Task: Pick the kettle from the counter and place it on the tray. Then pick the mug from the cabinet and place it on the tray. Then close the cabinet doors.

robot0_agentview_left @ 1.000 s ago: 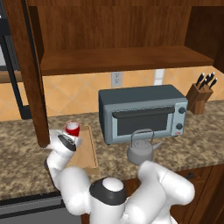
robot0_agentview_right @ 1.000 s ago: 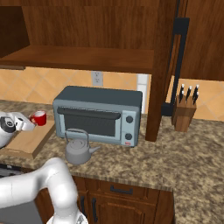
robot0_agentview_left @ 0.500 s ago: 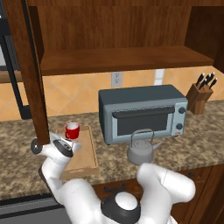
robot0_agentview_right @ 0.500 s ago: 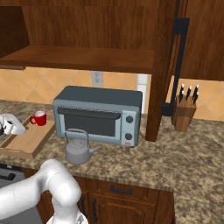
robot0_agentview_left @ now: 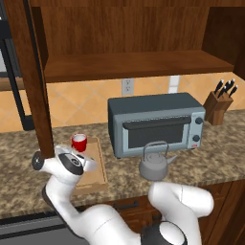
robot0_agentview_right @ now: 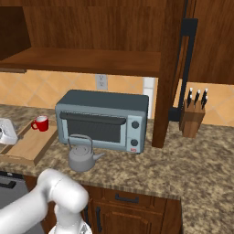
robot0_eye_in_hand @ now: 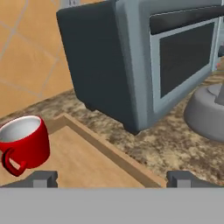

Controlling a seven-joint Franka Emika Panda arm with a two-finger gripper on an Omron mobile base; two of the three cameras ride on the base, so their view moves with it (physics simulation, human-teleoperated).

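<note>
The red mug (robot0_agentview_left: 79,142) (robot0_agentview_right: 40,123) (robot0_eye_in_hand: 24,140) stands upright on the far end of the light wooden tray (robot0_agentview_left: 95,174) (robot0_agentview_right: 25,148) (robot0_eye_in_hand: 92,164). My gripper (robot0_agentview_left: 91,165) (robot0_eye_in_hand: 113,179) hovers low over the tray, open and holding nothing, with the mug off to one side of it. The grey kettle (robot0_agentview_left: 154,165) (robot0_agentview_right: 82,155) (robot0_eye_in_hand: 208,113) sits on the speckled counter (robot0_agentview_left: 210,162) in front of the toaster oven, to the right of the tray. Both cabinet doors (robot0_agentview_left: 36,81) (robot0_agentview_right: 176,68) stand open, and the cabinet shelf (robot0_agentview_left: 129,64) is bare.
A grey toaster oven (robot0_agentview_left: 155,124) (robot0_agentview_right: 105,119) (robot0_eye_in_hand: 131,65) stands between the tray and the kettle's side of the counter. A knife block (robot0_agentview_left: 217,105) (robot0_agentview_right: 192,119) is at the back right. The open left door hangs just above my hand.
My hand has drawn back a little from the mug toward the tray's near left side, and the arm's lower links have swung right. Mug and kettle have not moved.
</note>
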